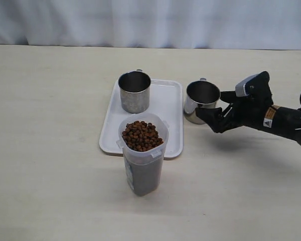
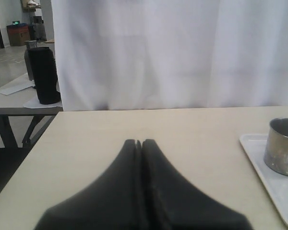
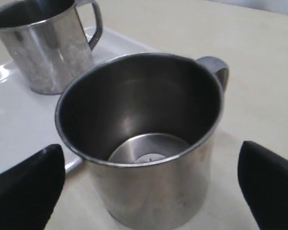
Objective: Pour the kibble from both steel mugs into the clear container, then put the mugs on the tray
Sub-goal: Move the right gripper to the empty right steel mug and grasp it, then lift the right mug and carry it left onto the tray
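Steel mug [image 3: 134, 110]: empty, upright on the desk [image 1: 50, 150] between the right tool's [image 3: 151, 158] wide-open jaws. Neither jaw touches it and nothing is held. Tray [image 1: 168, 105] lies just beyond it, with the second mug [image 1: 134, 92] already aboard. Judged light, rigid, slick-walled: pinch squarely across the body below the rim; handle [image 3: 216, 69] faces away. Left tool [image 2: 139, 143] closed, empty.

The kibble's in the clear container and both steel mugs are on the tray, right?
Only one steel mug stands on the tray; the other mug sits on the table beside it, as the exterior view shows. The kibble is in the clear container.
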Available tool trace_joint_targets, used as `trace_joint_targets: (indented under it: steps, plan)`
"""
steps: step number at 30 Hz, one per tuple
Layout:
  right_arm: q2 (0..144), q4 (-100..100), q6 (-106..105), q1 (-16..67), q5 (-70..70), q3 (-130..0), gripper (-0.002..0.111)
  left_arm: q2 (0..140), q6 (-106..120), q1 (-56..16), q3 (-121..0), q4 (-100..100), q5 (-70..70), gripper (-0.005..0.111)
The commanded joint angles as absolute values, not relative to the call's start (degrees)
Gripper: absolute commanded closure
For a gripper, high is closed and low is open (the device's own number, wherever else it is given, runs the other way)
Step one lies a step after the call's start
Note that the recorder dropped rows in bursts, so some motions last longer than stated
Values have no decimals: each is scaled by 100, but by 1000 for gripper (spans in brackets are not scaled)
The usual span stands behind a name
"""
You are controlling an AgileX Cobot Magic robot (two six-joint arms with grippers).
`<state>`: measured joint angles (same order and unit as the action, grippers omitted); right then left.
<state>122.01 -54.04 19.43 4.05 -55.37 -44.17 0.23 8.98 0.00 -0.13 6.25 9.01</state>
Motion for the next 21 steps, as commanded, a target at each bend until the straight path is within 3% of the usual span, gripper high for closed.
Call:
trace_joint_targets:
  steps: [1,16,18,21]
  plan:
    - [12583,-5765,1868,416,-5582,-4840,-1,0,886,9,0,653,866,107]
    - [12822,-5805,2039,416,-6395,-5124,2,0,886,9,0,653,866,107]
    - [12822,-5950,2039,416,-6304,-5124,13,0,886,9,0,653,866,107]
    - [12822,-6237,2039,416,-6277,-5124,45,0,886,9,0,653,866,107]
